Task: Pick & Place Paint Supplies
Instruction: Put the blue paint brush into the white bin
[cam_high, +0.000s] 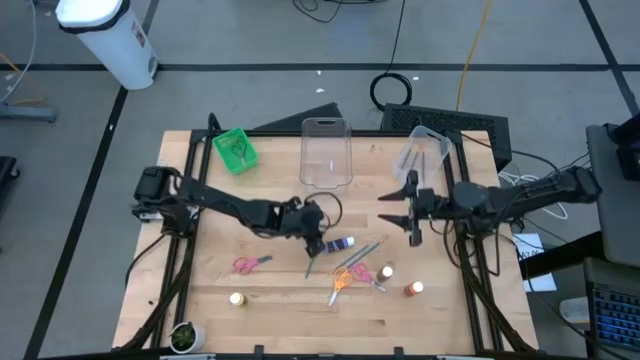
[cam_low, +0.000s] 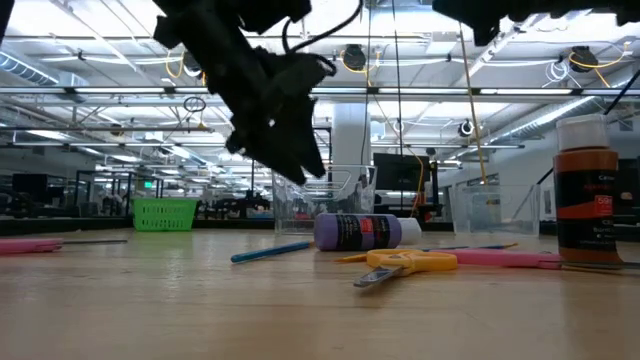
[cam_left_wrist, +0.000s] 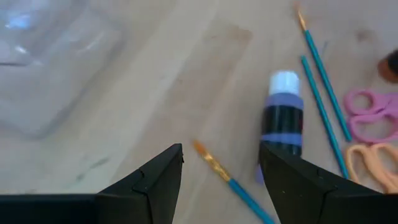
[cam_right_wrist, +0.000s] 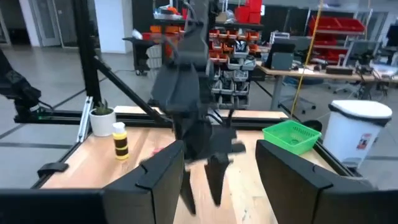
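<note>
My left gripper (cam_high: 317, 244) (cam_left_wrist: 221, 167) hangs open just above the table. Between its fingers lies the bristle end of a thin blue paintbrush (cam_left_wrist: 217, 169) (cam_high: 312, 262) (cam_low: 270, 252). Beside it a purple white-capped paint bottle (cam_left_wrist: 285, 115) (cam_high: 343, 243) (cam_low: 360, 232) lies on its side. Two more blue brushes (cam_left_wrist: 323, 93), orange scissors (cam_high: 340, 281) (cam_low: 408, 262) and pink scissors (cam_high: 361, 272) lie to the right of it. My right gripper (cam_high: 398, 216) (cam_right_wrist: 217, 168) is open too and held in the air over the table's right half.
A second pair of pink scissors (cam_high: 250, 263), a yellow bottle (cam_high: 237, 299) and two small bottles (cam_high: 386, 270) (cam_high: 412, 288) stand or lie nearer the front edge. The green bin (cam_high: 235, 148) and two clear tubs (cam_high: 326, 150) (cam_high: 420, 150) sit at the far edge. A potted plant (cam_high: 183, 335) occupies the near left corner.
</note>
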